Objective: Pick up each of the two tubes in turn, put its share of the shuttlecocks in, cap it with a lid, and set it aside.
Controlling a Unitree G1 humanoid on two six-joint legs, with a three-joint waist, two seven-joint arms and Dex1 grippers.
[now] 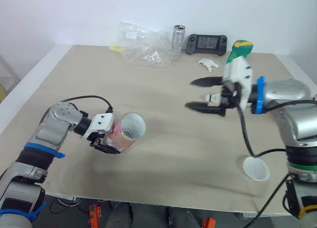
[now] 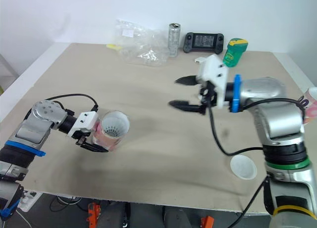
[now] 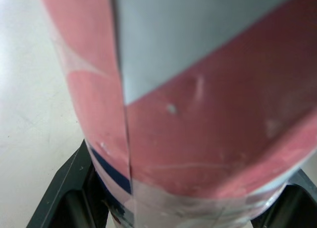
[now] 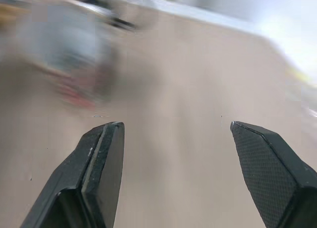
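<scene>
A red and pink tube (image 1: 124,134) lies tilted just above the table at the front left, its open mouth (image 1: 132,126) facing the middle and showing white feathers inside. My left gripper (image 1: 105,138) is shut on the tube's body; the left wrist view shows the tube wall (image 3: 198,114) between the fingers. My right gripper (image 1: 197,94) hovers over the table's middle right, open and holding nothing, pointing toward the tube. A small white shuttlecock (image 1: 214,97) shows just behind its fingers. A white lid (image 1: 256,168) lies near the front right edge.
Along the back edge are a crumpled plastic bag (image 1: 143,47), a metal can (image 1: 178,41), a black game controller (image 1: 207,43) and a green bottle (image 1: 239,50). A small white piece (image 1: 208,64) lies near them. A pink object (image 2: 312,96) shows at the far right.
</scene>
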